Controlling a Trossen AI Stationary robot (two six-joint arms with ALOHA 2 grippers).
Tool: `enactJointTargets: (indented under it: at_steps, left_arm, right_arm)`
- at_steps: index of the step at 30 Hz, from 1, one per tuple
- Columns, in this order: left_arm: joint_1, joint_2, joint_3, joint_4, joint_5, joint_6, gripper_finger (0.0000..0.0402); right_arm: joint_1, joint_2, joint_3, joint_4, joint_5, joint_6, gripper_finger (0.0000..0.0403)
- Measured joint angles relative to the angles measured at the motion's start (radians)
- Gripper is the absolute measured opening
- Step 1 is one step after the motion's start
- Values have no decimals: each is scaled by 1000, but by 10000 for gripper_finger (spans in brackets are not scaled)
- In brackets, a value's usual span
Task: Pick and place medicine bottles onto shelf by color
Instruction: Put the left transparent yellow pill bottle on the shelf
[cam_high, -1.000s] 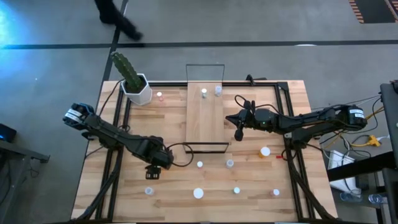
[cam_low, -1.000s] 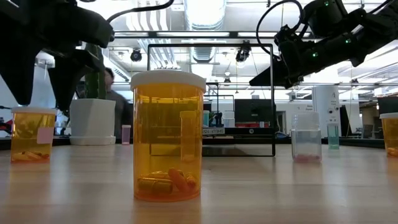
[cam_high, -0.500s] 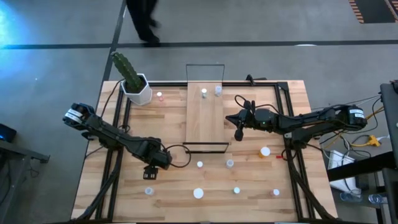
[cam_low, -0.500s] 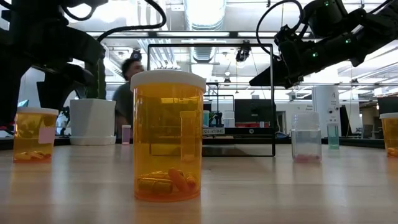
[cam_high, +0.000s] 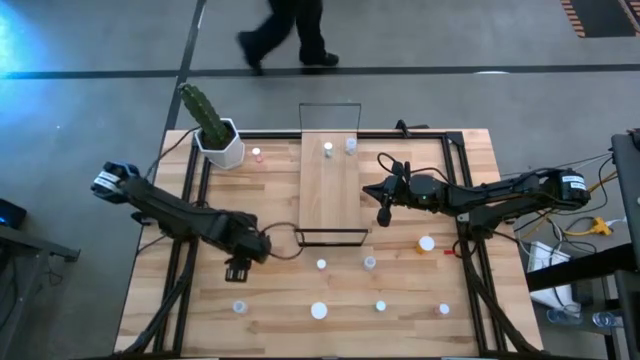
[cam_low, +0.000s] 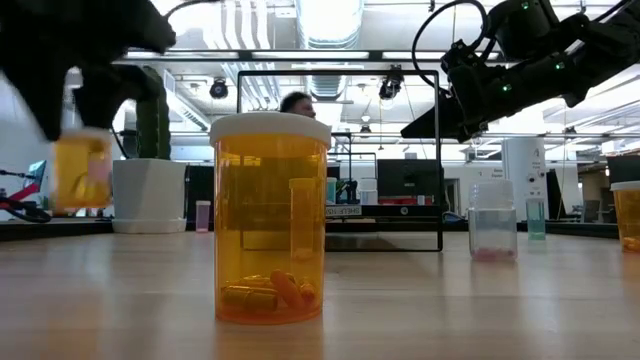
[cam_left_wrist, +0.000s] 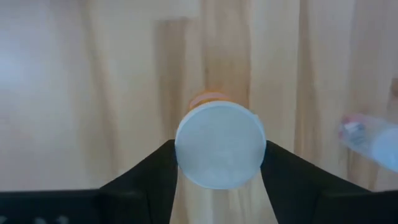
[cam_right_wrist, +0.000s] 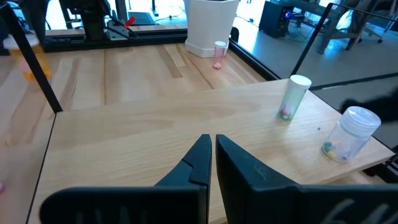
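The left gripper (cam_high: 243, 262) has its two dark fingers (cam_left_wrist: 152, 171) pressed against either side of a white cap, so its jaws are clamped on a small orange bottle (cam_left_wrist: 220, 151), and from table height that orange bottle (cam_low: 83, 171) hangs clear of the wood, well above the tabletop (cam_high: 400, 290), blurred under the dark mass of the arm. Off to one side of those jaws a pale second bottle (cam_left_wrist: 371, 137) lies near. The right gripper (cam_high: 383, 213) sits with its fingers closed flat together, nothing between them, poised just beside the right long side of the shelf (cam_high: 330, 190). Out ahead of those shut jaws, on the shelf board, stand a slim white-capped bottle (cam_right_wrist: 293, 97) and a wider clear bottle (cam_right_wrist: 349, 133), side by side but apart. Farther beyond them, a tiny pink bottle (cam_right_wrist: 218, 54) stands just beside a white planter (cam_right_wrist: 210, 27) holding a cactus (cam_high: 202, 106). Closest to the table's edge a big orange bottle (cam_low: 270, 216) with pills inside stands upright, and several more white-capped bottles are scattered over the front of the table, well apart from both sets of jaws. A person (cam_high: 283, 35) is on the floor behind the table.
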Motion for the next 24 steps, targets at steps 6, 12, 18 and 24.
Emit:
enactJointTargets:
  at_steps: [6, 12, 18, 24]
  left_arm:
    - [156, -85, 67, -41, -93, 142, 193]
    - [475, -50, 200, -7, -100, 411, 189]
    - [795, 142, 401, 47, 48, 553, 188]
    - [910, 397, 619, 20, 66, 622, 188]
  right_arm:
    - [0, 0, 0, 1, 0, 0, 13]
    - [0, 0, 0, 6, 0, 0, 13]
    - [0, 0, 0, 5, 0, -1, 13]
    - [0, 0, 0, 4, 0, -8, 13]
